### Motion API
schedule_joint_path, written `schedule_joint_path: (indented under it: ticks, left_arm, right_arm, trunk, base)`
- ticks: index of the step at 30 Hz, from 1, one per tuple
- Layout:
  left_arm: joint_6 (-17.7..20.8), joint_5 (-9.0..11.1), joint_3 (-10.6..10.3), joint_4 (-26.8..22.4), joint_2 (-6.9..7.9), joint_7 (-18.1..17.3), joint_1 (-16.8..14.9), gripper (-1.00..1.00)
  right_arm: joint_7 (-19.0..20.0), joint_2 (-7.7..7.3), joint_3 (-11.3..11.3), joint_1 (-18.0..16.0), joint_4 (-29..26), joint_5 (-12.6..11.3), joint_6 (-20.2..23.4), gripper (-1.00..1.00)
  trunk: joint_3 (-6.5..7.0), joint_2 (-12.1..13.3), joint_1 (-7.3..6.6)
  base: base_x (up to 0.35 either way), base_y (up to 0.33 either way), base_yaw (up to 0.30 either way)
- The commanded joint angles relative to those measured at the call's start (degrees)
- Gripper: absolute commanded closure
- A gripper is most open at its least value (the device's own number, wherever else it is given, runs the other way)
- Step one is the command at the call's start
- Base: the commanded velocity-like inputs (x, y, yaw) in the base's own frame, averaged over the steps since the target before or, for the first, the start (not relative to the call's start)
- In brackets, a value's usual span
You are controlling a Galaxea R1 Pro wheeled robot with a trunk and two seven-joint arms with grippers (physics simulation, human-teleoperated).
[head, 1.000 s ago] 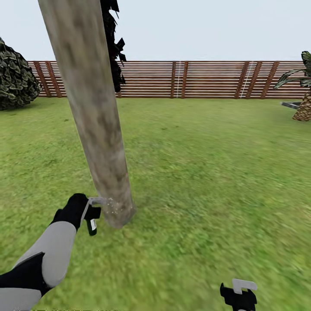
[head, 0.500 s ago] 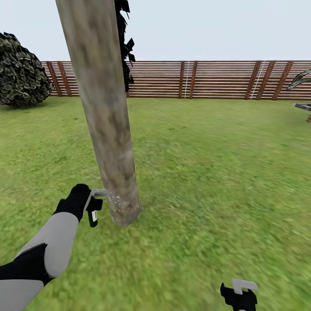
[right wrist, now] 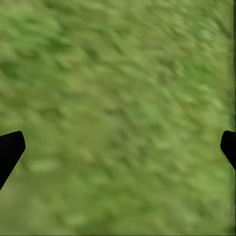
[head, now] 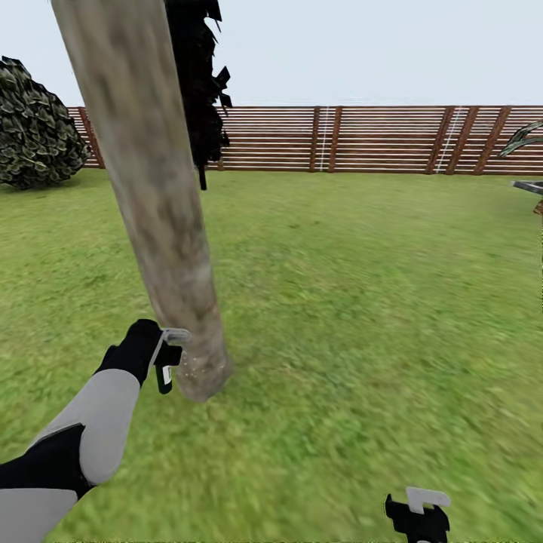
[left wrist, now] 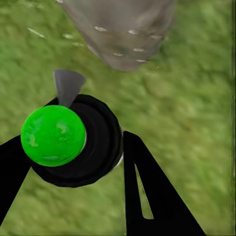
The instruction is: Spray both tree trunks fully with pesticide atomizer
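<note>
Head view, from the left edge: a dark leafy bush (head: 34,124) stands against the brown slat fence (head: 362,139), and the grey-and-black left arm (head: 83,437) reaches up from the lower corner over the lawn (head: 362,302). Its left gripper (head: 154,362) is clenched around the pesticide atomizer (head: 164,360), a dark bottle with a white label patch whose thin grey spray head points at the foot of the tree trunk (head: 162,219), just beside it. The trunk is a thick, mottled grey-beige column leaning toward the upper left, with pale specks low on its bark near the nozzle. Behind its upper part hangs black, ragged foliage (head: 197,83). Further right lies open grass, then the fence running across under a pale sky, with a few palm fronds (head: 526,136) at the right edge. At the bottom right the right gripper (head: 417,516) hangs over the grass, well apart from the tree. Left wrist view: the atomizer (left wrist: 73,140) sits between the black fingers (left wrist: 147,191), showing a round black body and a bright green cap, its grey nozzle aimed at the speckled trunk base (left wrist: 123,29). Right wrist view: two black fingertips (right wrist: 10,150) sit at opposite edges, spread wide over blurry grass (right wrist: 118,118), holding nothing.
</note>
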Motion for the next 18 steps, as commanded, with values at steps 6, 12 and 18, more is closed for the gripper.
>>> schedule_joint_path:
  ticks: [6, 12, 18]
  left_arm:
    - [0.15, -0.63, 0.31, -0.07, -0.04, -0.46, -0.07, 1.00]
    - [0.07, -0.58, 0.38, -0.17, -0.04, -0.42, -0.22, 1.00]
    - [0.14, -0.54, 0.65, -3.12, -0.04, -0.42, 0.13, 1.00]
  right_arm:
    - [-0.19, 0.00, -0.42, -0.09, 0.12, 0.59, -0.23, -1.00]
    - [-0.19, 0.00, -0.36, -0.07, 0.12, 0.59, -0.26, -1.00]
    - [-0.21, 0.00, -0.37, -0.07, 0.12, 0.59, -0.26, -1.00]
  trunk:
    - [-0.05, -0.02, -0.02]
    - [-0.05, -0.02, -0.02]
    - [-0.05, -0.02, -0.02]
  base:
    - [-0.063, -0.277, 0.000]
    - [-0.007, -0.277, 0.017]
    - [0.000, -0.277, 0.236]
